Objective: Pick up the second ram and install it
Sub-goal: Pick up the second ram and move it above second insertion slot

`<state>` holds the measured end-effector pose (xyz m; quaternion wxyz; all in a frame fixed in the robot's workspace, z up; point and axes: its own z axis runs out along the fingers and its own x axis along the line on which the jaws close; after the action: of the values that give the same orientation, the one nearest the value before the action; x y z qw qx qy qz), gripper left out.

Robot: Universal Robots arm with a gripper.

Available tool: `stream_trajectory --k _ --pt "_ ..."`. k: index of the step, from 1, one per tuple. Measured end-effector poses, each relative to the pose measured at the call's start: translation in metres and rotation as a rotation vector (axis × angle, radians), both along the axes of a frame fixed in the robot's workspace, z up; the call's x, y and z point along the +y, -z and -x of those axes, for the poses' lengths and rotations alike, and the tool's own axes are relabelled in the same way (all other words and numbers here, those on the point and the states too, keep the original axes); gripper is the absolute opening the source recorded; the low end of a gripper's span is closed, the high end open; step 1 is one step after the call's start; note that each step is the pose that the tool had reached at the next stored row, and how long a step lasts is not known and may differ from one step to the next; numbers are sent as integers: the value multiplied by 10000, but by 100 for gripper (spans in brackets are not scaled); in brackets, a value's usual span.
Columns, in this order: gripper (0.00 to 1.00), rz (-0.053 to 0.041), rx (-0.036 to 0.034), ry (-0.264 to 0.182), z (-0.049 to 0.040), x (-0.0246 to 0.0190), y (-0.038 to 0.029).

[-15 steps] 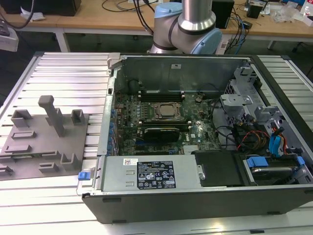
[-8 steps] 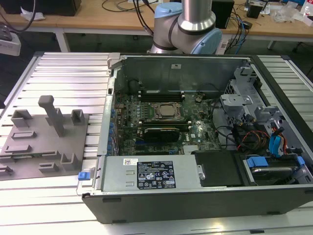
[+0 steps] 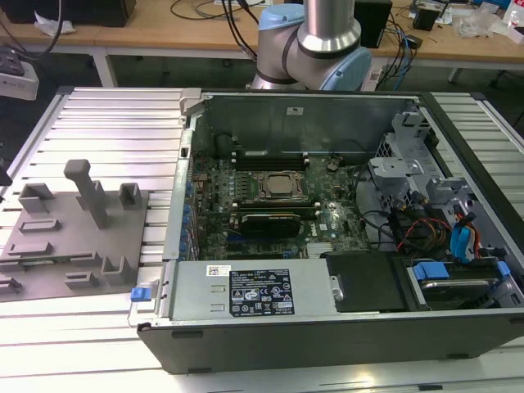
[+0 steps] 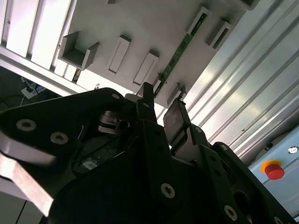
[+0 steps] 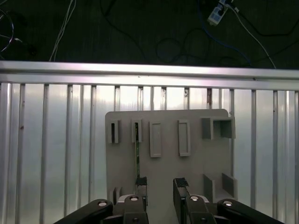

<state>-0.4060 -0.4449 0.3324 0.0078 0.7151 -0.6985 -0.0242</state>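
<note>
The second ram is a thin green stick standing on edge in a slot of the grey fixture plate. In the second wrist view the second ram runs between small grey holders on the fixture plate. My gripper hovers above the plate, open, with nothing between its black fingers. The stick lines up with one finger rather than with the gap. In the second wrist view the gripper sits just short of the stick's near end.
The open computer case fills the middle of the exterior view, with its motherboard and processor socket exposed. The fixture plate, with posts and blocks, lies at the exterior view's left on the ribbed metal table. The arm's base stands behind the case.
</note>
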Motion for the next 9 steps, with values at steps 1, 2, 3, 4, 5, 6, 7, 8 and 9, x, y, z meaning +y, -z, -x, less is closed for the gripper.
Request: stream_trajectory --k 1,2,3,4,5,6,7,8,9 --pt "36 0 0 -1 0 0 9" --pt "36 0 0 0 0 0 17" --pt "36 0 -1 0 0 0 29" --pt "36 0 0 0 0 0 35" --pt "36 0 0 0 0 0 44" --pt "36 -1 0 0 0 0 59" --pt "36 0 0 0 0 0 67" --pt "36 0 0 0 0 0 81" --pt "36 0 0 0 0 0 92"
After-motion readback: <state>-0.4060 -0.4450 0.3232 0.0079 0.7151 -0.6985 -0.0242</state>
